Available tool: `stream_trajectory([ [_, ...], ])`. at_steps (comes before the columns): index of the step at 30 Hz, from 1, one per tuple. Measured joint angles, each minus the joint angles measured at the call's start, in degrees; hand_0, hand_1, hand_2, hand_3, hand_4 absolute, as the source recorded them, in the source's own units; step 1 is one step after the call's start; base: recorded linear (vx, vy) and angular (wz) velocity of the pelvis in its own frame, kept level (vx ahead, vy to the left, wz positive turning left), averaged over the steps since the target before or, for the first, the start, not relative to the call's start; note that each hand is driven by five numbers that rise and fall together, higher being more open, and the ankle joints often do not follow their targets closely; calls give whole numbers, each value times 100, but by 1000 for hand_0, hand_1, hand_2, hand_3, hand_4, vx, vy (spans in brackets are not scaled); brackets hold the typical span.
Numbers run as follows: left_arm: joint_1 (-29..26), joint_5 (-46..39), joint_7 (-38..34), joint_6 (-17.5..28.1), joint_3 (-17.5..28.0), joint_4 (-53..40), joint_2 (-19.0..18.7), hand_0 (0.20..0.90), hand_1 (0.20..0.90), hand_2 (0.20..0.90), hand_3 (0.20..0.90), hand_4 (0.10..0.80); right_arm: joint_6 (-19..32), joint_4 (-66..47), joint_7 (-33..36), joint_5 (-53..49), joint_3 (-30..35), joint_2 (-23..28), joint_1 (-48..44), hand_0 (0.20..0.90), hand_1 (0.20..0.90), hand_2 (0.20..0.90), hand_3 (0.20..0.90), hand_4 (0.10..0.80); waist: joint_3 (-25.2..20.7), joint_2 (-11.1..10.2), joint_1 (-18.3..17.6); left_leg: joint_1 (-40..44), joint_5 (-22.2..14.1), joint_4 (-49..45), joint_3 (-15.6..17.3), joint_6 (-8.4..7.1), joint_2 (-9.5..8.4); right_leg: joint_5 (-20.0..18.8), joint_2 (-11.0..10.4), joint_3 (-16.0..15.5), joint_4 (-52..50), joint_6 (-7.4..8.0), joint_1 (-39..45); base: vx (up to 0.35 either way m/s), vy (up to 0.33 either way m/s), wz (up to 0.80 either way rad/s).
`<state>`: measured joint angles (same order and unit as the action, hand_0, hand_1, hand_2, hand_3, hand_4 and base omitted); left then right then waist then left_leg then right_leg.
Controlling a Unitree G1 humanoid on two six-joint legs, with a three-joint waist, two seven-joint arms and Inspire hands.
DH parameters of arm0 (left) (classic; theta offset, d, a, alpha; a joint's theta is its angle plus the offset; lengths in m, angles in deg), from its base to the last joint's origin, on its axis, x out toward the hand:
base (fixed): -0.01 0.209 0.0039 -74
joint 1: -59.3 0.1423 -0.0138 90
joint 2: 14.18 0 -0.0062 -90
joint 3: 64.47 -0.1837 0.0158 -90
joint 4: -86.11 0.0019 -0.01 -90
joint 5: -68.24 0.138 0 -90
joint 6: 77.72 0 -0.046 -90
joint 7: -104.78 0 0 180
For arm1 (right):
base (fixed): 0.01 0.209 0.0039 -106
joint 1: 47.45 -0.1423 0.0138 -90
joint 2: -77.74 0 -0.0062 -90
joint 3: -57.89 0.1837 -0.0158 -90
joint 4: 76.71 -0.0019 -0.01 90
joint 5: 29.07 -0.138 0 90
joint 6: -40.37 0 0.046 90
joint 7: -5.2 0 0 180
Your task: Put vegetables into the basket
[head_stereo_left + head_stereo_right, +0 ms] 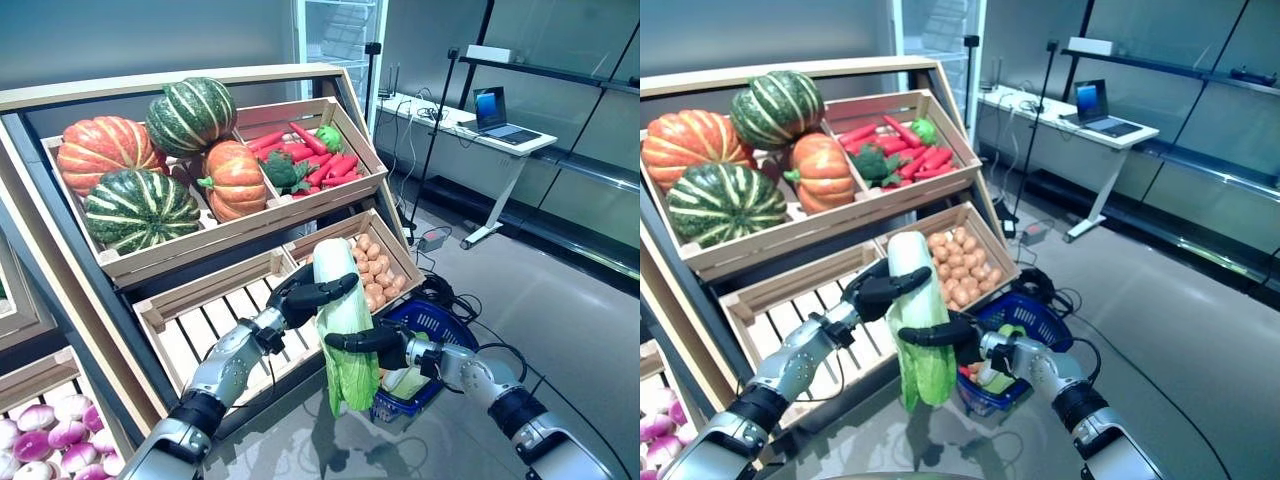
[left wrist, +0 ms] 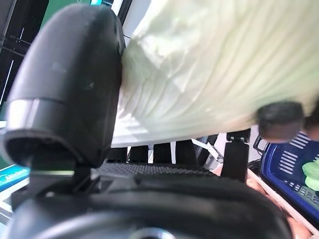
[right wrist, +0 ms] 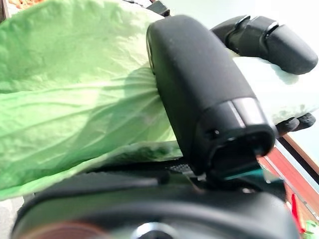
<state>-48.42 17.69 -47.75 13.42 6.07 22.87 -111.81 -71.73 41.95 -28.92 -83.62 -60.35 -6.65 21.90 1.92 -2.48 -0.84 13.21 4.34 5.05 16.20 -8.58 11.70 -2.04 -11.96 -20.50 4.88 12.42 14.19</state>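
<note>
A long napa cabbage (image 1: 345, 320), white at the top and leafy green below, hangs upright in front of the wooden stand. My left hand (image 1: 308, 294) is curled round its white upper part (image 2: 199, 79). My right hand (image 1: 372, 343) is curled round its middle, where the green leaves (image 3: 75, 104) begin. The blue basket (image 1: 452, 325) stands on the floor just right of and below the cabbage, with some green and pale produce inside it. In each wrist view the thumb presses on the cabbage.
The stand holds pumpkins and squashes (image 1: 150, 160) at the upper left, carrots and greens (image 1: 310, 155) beside them, potatoes (image 1: 375, 270) in the lower right crate, an empty slatted crate (image 1: 215, 320), and purple-white turnips (image 1: 50, 430). A desk with a laptop (image 1: 495, 115) stands behind.
</note>
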Motion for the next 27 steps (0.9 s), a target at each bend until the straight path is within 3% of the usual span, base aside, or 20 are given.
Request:
stream_trajectory([
  [13, 2, -434, -36, -203, 51, -1, 308, 900, 900, 900, 900, 800, 99, 282, 256, 5, 203, 20, 105, 300, 300, 300, 300, 400, -11, -17, -131, 1, -2, 2, 93, 0, 9, -41, 8, 139, 0, -10, -99, 0, -5, -4],
  [22, 4, -449, -349, -73, 166, 6, 260, 900, 900, 900, 900, 800, 107, 1135, 271, -56, 913, 53, 122, 300, 300, 300, 300, 400, -10, -27, -137, -24, -4, 3, 157, -2, 21, -69, 23, 238, 4, -20, -195, 7, -9, -5],
  [23, 4, -608, -478, 198, 498, 9, 256, 900, 900, 900, 900, 800, 133, 1646, 481, -55, 1349, 145, 124, 300, 300, 300, 300, 400, -10, -27, -122, -59, -3, 3, 154, -2, 21, -83, 26, 239, 17, -24, -223, 28, -32, 0],
  [27, -13, -803, -771, 719, 1319, 150, 178, 900, 900, 900, 900, 800, 277, 2500, 778, -73, 2067, 399, 144, 300, 300, 300, 300, 400, 5, -6, -118, -92, -3, 3, 151, -2, 23, -84, 30, 239, 18, -23, -251, 17, -20, 0],
])
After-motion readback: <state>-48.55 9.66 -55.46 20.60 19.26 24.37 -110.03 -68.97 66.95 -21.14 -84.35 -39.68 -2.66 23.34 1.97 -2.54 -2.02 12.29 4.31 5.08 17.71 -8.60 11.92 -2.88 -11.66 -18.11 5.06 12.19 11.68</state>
